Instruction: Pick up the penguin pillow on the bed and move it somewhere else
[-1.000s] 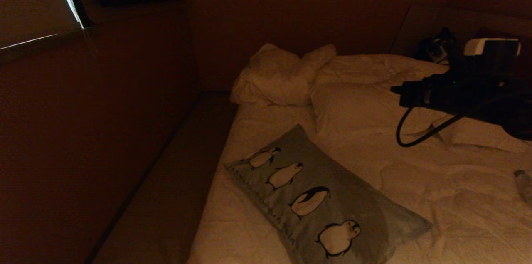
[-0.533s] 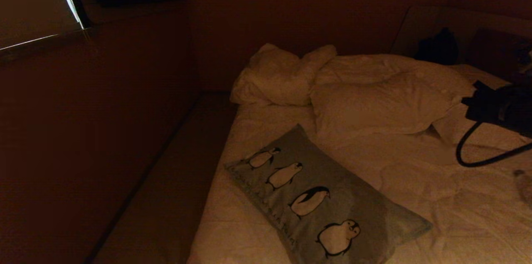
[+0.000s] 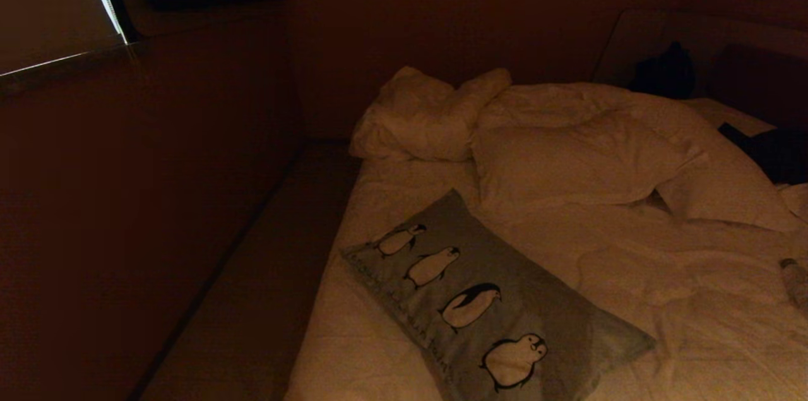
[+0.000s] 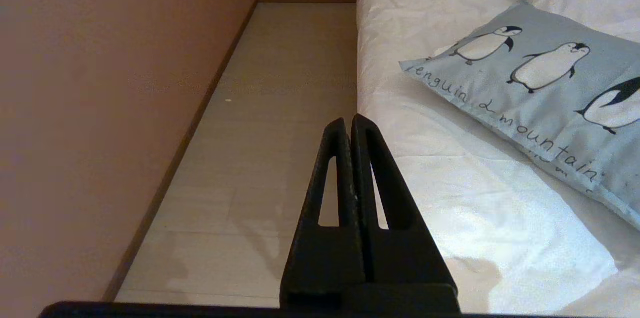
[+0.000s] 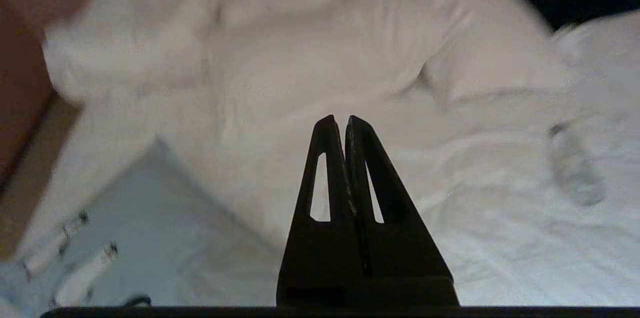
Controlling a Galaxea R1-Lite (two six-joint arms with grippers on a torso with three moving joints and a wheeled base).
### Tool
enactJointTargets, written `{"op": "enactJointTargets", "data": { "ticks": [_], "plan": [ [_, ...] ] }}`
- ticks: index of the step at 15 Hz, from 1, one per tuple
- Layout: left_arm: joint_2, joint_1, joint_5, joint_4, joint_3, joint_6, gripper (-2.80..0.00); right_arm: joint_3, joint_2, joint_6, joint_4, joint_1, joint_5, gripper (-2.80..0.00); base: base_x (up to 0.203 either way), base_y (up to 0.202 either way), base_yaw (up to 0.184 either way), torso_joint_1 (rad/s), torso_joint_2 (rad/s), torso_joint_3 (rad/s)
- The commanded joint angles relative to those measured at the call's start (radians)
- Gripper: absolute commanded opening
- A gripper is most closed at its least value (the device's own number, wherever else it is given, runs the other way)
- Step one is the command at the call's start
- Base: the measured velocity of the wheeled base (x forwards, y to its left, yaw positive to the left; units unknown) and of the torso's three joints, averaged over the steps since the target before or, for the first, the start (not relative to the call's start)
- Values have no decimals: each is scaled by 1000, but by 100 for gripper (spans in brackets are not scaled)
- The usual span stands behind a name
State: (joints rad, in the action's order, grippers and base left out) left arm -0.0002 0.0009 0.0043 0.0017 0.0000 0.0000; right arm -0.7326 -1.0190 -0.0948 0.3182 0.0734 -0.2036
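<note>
The penguin pillow [image 3: 492, 306] is light grey-blue with a row of black-and-white penguins. It lies flat and slanted on the near left part of the bed [image 3: 663, 300]. My left gripper [image 4: 348, 120] is shut and empty, held over the floor just beside the bed's edge, with the penguin pillow [image 4: 540, 87] off to its side. My right gripper [image 5: 340, 120] is also shut and empty. It hangs above the white sheet, apart from the penguin pillow [image 5: 150, 238]. Neither arm shows in the head view.
Plain white pillows [image 3: 568, 161] and a bunched duvet [image 3: 429, 110] are heaped at the head of the bed. A dark item [image 3: 776, 151] lies at the far right, and a small clear bottle-like thing [image 3: 796, 281] rests on the sheet. A strip of floor [image 4: 270, 107] runs between bed and wall.
My right arm has drawn back to the right and left the head view, uncovering the white pillows. The penguin pillow has not moved.
</note>
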Motion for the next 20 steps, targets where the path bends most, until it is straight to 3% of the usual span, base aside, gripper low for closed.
{"op": "enactJointTargets", "data": {
  "ticks": [1, 8, 20],
  "plan": [
    [-1, -1, 0, 0, 0, 0, -280, -6, 130, 0, -105, 0, -28, -280, 0, 0, 0, 0, 0, 0],
    [0, 0, 0, -1, 0, 5, -280, -13, 312, 13, -262, 0, -89, -280, 0, 0, 0, 0, 0, 0],
    [0, -1, 0, 0, 0, 0, -280, -8, 371, 13, -285, 0, -89, -280, -37, 0, 0, -1, 0, 1]
  ]
}}
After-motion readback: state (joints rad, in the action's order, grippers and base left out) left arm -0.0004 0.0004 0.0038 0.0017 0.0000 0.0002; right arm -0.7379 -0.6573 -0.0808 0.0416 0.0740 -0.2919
